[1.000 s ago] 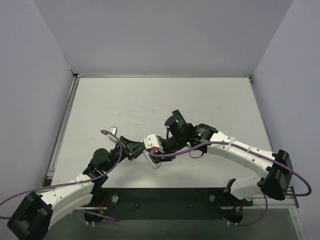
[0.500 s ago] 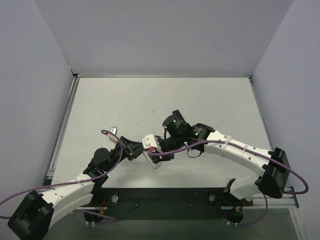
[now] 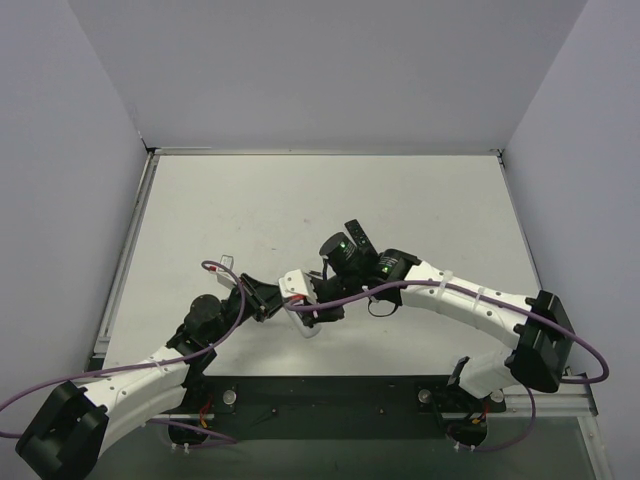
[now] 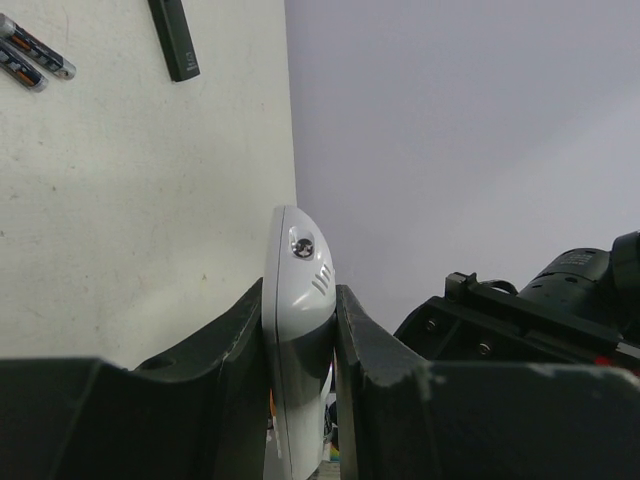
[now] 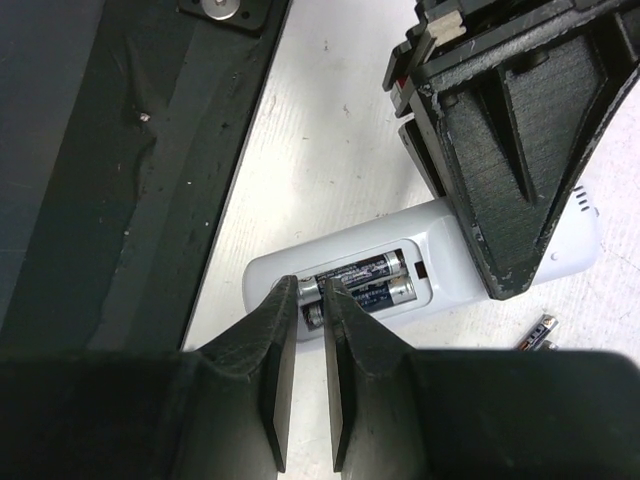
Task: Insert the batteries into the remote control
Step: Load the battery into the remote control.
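The right pincer (image 5: 311,292), drawn almost together, hides the near ends of the batteries (image 5: 365,270); whether it nips one, I cannot tell; two dark cells lie side by side in the open bay of the white remote control (image 5: 445,245); the left pincer (image 4: 298,300) clamps it on edge near the table's (image 4: 150,200) front.

Two batteries (image 5: 365,268) side by side inside remote control (image 5: 435,245)
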